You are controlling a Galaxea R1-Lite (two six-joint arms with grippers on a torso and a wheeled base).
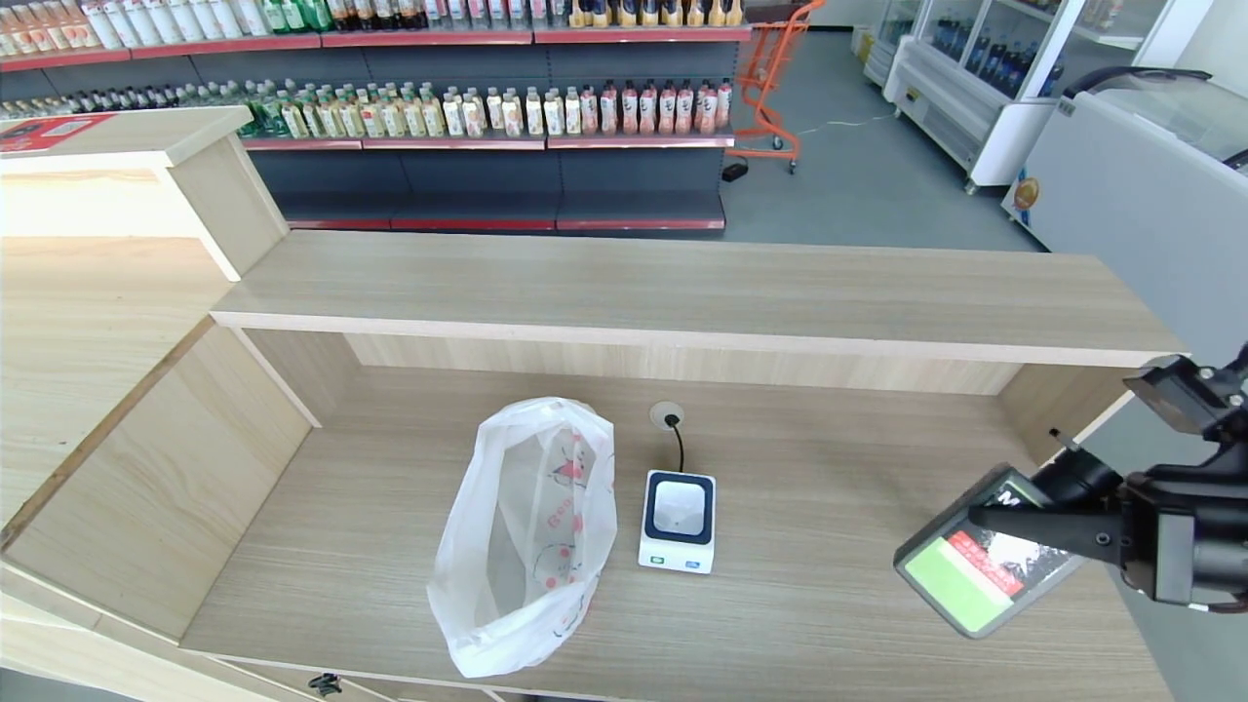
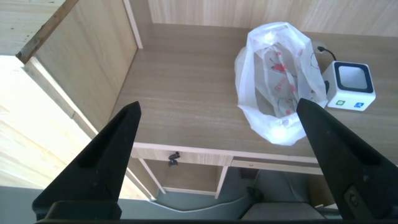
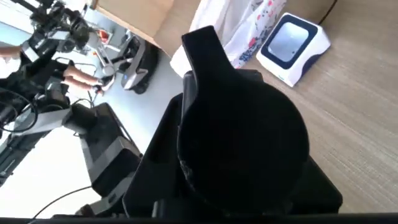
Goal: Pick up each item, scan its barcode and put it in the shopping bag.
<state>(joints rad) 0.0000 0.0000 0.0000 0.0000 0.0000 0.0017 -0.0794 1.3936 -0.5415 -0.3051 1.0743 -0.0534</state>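
- Left gripper (image 2: pixel 217 109): fingers spread wide with nothing between them. It hangs over the near left edge of the counter (image 1: pixel 829 604).
- Right gripper (image 1: pixel 1033 531): clamped on a flat packet (image 1: pixel 960 575), held off the counter at its right end, label face tilted upward.
- Bag (image 1: pixel 531 526): mid-counter, white, slumped.
- Scanner (image 1: pixel 679 520): just beside the bag on its right, window up.
- Step, by your likely reading: carrying the packet to the scan.
- Next move: bring the packet left over the scanner and turn its barcode to the window. Where the barcode sits cannot be told.
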